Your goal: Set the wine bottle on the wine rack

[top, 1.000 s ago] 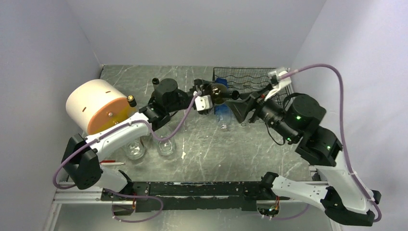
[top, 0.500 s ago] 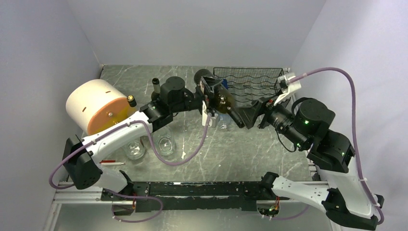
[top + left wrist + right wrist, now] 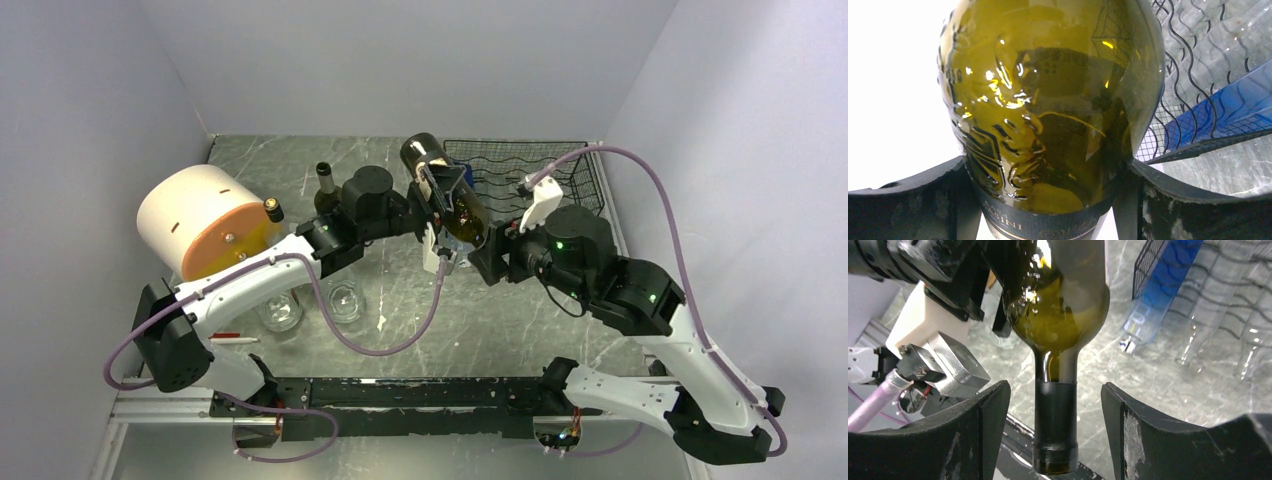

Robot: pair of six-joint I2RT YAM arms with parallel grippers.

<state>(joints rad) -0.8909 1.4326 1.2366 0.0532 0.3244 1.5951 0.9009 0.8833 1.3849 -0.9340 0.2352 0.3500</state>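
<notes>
The wine bottle (image 3: pixel 447 198), dark olive-green glass, hangs tilted in the air, base toward the back and neck toward the front. My left gripper (image 3: pixel 440 205) is shut on its body; in the left wrist view the bottle (image 3: pixel 1048 100) fills the space between both fingers (image 3: pixel 923 200). My right gripper (image 3: pixel 1055 435) is open, and the black-capped neck (image 3: pixel 1055 425) stands between its fingers (image 3: pixel 983 430) with a gap on each side. The wine rack (image 3: pixel 545 165), black wire, sits at the back right, just behind the bottle.
A blue bottle (image 3: pixel 1168 285) and clear bottles (image 3: pixel 1208 330) lie in the rack. A peach-and-white cylinder (image 3: pixel 200 220) stands at the left with a dark bottle (image 3: pixel 323 183) to its right. Two glasses (image 3: pixel 282 312) stand near the left arm.
The left gripper raised the bottle and swung its base toward the back. The right arm moved down and its open fingers came around the neck.
</notes>
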